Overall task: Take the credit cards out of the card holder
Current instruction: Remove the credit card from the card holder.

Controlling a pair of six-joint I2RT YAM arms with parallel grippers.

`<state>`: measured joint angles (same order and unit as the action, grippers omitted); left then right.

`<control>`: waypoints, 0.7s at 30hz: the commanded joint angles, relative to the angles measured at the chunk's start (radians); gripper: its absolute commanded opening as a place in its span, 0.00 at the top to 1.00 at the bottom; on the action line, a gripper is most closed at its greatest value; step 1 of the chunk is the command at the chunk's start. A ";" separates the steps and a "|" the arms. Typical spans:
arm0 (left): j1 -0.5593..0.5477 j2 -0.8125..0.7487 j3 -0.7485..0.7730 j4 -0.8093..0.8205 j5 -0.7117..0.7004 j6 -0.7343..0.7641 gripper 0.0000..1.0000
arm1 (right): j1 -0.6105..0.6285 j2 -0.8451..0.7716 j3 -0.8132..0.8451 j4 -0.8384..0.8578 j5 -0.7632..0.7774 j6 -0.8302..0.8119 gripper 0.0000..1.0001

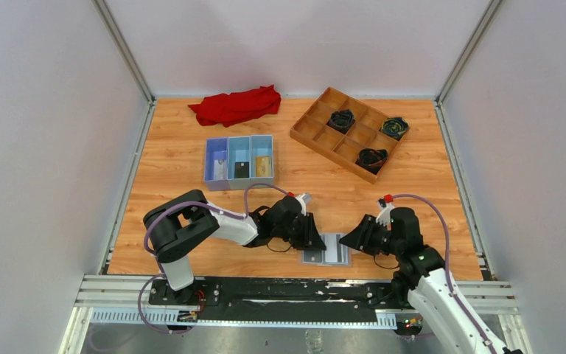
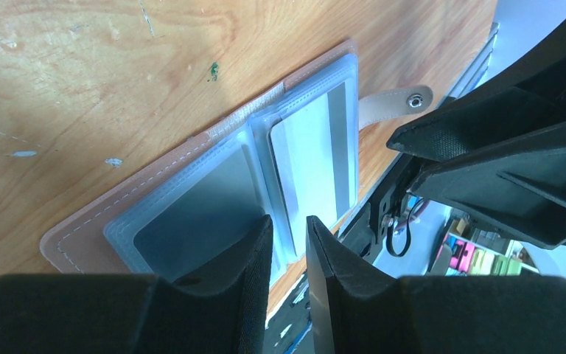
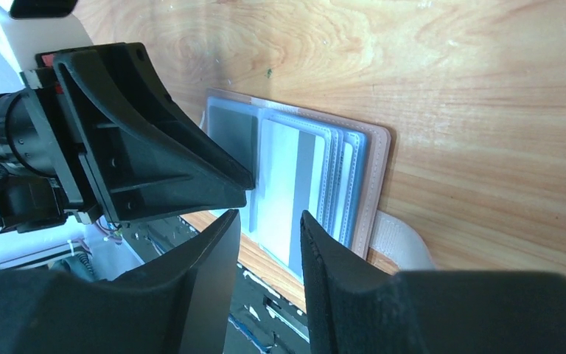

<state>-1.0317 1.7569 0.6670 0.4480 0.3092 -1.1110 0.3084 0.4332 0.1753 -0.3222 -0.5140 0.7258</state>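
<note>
Looking steeply down from high above the near edge, taking in the whole counter (image 1: 177,147). Peering from the left wrist, very close, past the left gripper (image 2: 289,225) at bottom centre. Peering likewise past the right gripper (image 3: 269,217), facing the opposite way. Sharing the card holder (image 1: 326,249) across all three.

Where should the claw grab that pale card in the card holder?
Likely its long edge beside the middle fold: the pale card lies flat inside a clear sleeve of the open card holder, so only that edge can be pinched.
</note>
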 commanded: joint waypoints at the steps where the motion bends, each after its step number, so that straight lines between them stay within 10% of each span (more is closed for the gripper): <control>1: -0.010 0.015 -0.011 0.001 -0.012 0.011 0.71 | 0.020 0.044 -0.010 0.007 -0.020 0.011 0.60; 21: -0.008 0.015 -0.015 0.001 -0.010 0.011 0.72 | 0.061 0.156 -0.021 0.070 -0.024 -0.010 0.60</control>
<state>-1.0317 1.7573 0.6670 0.4480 0.3096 -1.1110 0.3534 0.6056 0.1650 -0.2382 -0.5556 0.7284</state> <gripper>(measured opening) 0.285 0.403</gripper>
